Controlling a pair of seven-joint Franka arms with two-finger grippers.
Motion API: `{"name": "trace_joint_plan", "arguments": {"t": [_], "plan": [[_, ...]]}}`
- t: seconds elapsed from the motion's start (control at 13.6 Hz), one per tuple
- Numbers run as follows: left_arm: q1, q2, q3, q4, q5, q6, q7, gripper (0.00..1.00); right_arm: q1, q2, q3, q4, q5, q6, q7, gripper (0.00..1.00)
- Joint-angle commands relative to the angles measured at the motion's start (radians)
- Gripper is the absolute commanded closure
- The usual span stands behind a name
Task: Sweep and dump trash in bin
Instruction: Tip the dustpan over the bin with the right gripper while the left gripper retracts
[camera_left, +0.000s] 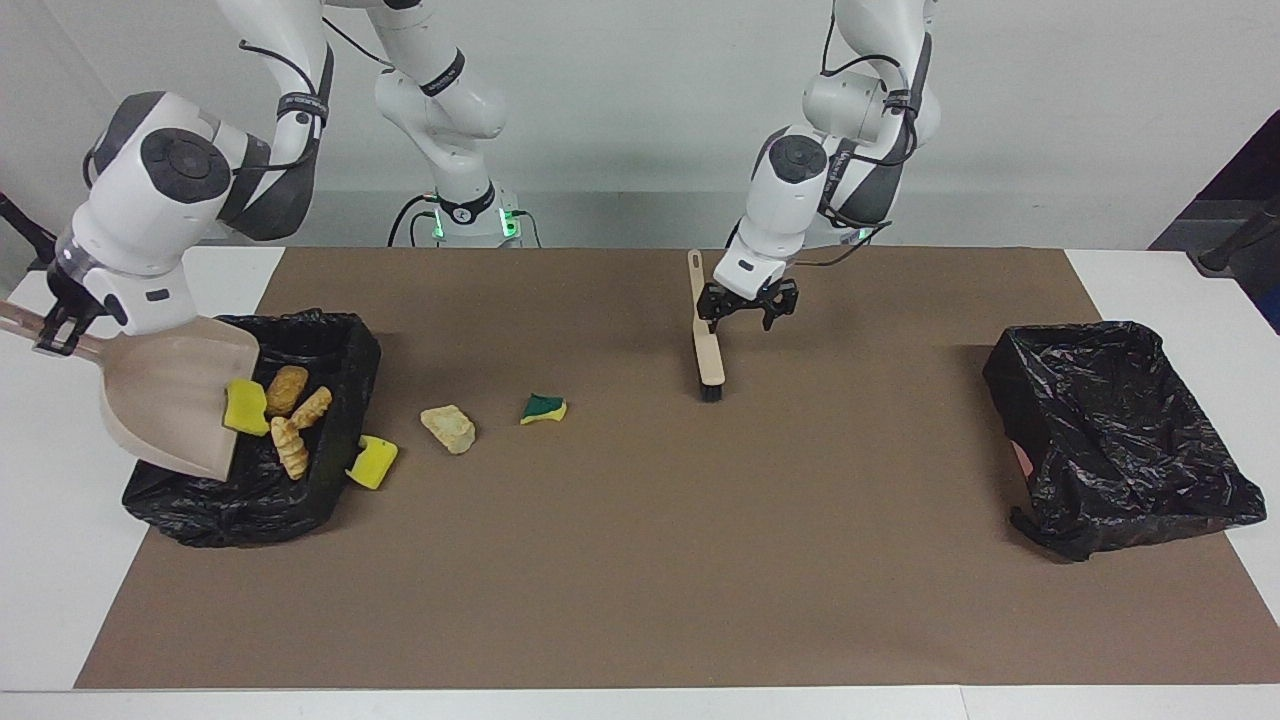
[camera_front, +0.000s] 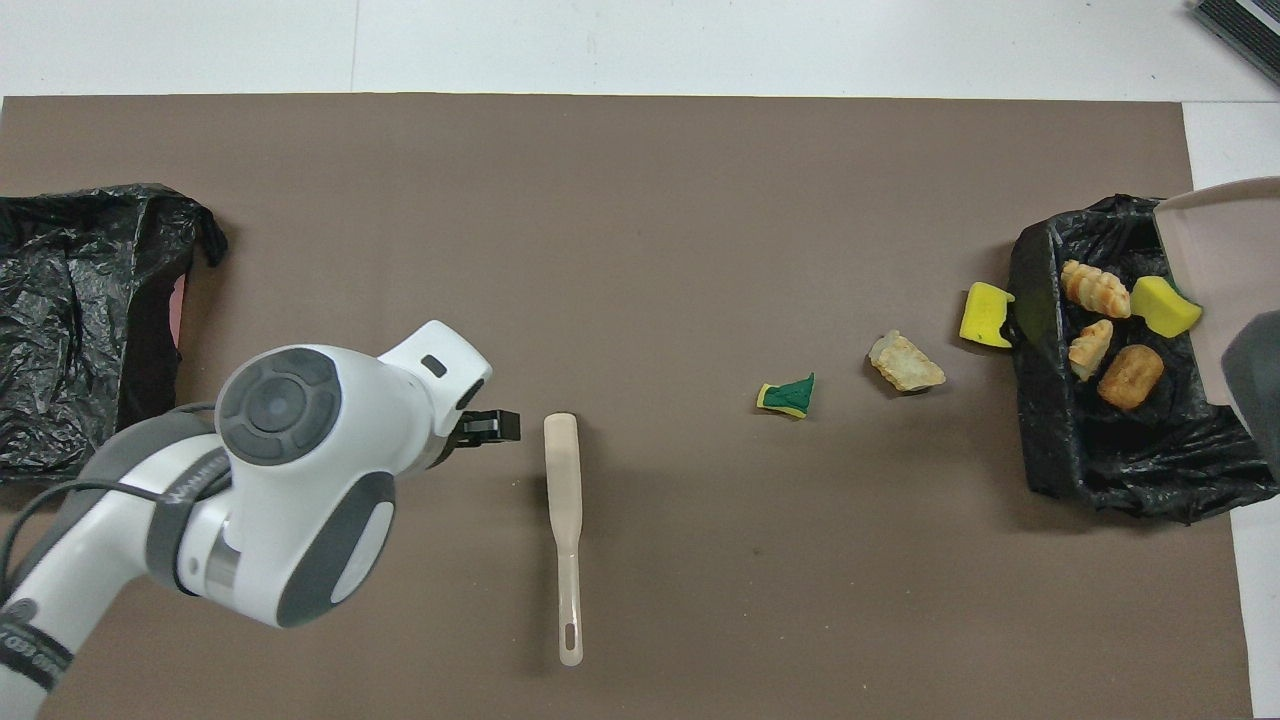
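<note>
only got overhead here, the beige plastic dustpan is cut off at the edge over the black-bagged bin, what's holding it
Observer: The right gripper is shut on the handle of the beige plastic dustpan, at the right arm's end of the table.
Operator: pan level or tipped
Observer: Tipped steeply, mouth down into the black-bagged bin, a yellow sponge piece at its lip.
Operator: and the left arm, touching anything
Observer: No. The left gripper hangs open, apparently raised over the brown mat, beside the beige long-handled brush lying flat.

beige dustpan (camera_left: 165, 400) | black bin (camera_left: 330, 345) | yellow sponge (camera_left: 372, 462) | brown mat (camera_left: 640, 560)
</note>
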Motion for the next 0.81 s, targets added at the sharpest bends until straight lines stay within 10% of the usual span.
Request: {"name": "trace_joint_plan", "arguments": {"t": [0.0,0.74], "plan": [[0.101,-0.029,-0.009,0.064,0.017,-0.112,0.129,0.0,0.0,-0.014,0.005,0.019,-0.055,-0.01,0.016,1.0],[0.313,-0.034,0.0,0.363,0.06,-0.447,0.361,0.0,0.003,-0.089,0.037,0.079,0.395,-0.114,-0.093,1.0]]}}
